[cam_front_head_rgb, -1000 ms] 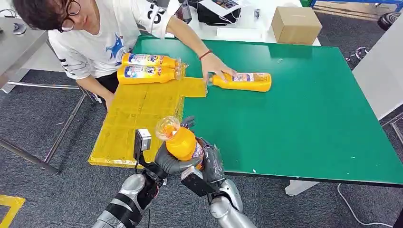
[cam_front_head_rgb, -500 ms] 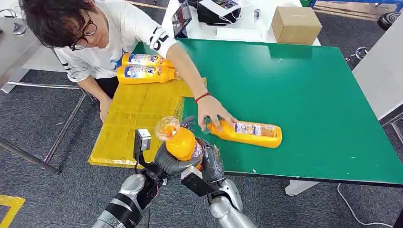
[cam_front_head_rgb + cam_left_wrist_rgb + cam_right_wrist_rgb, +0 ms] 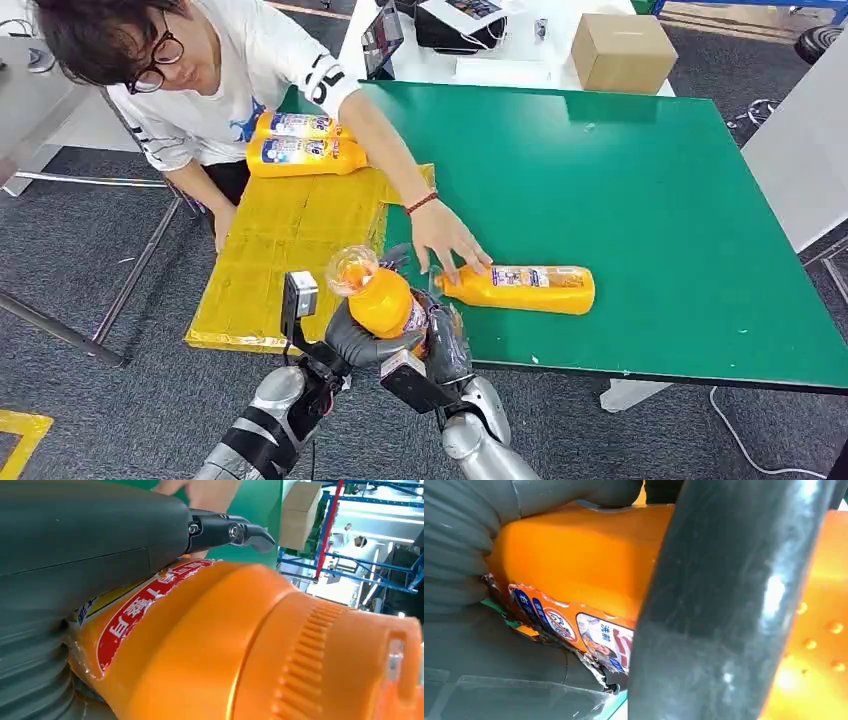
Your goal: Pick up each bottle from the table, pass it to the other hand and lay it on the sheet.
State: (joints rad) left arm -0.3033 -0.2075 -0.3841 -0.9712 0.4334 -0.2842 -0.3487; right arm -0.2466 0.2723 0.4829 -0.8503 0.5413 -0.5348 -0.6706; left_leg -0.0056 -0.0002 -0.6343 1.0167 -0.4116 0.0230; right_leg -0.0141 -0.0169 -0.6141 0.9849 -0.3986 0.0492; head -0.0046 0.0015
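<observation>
Right, the green table (image 3: pixel 650 200) has a yellow sheet (image 3: pixel 290 240) at its left edge, with two bottles (image 3: pixel 300 143) lying at the far end. A person's hand (image 3: pixel 447 240) rests on another bottle (image 3: pixel 525 289) lying on the green. Near the front edge, left hand (image 3: pixel 365 340) and right hand (image 3: pixel 445 345) both wrap an upright orange bottle (image 3: pixel 380 298).

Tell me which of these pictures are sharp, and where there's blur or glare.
Head view: sharp and evenly lit, with the green table crisp. Left wrist view: the held bottle is soft and close, and the background is washed out bright. Right wrist view: the blurred thumb shows a white glare streak.
</observation>
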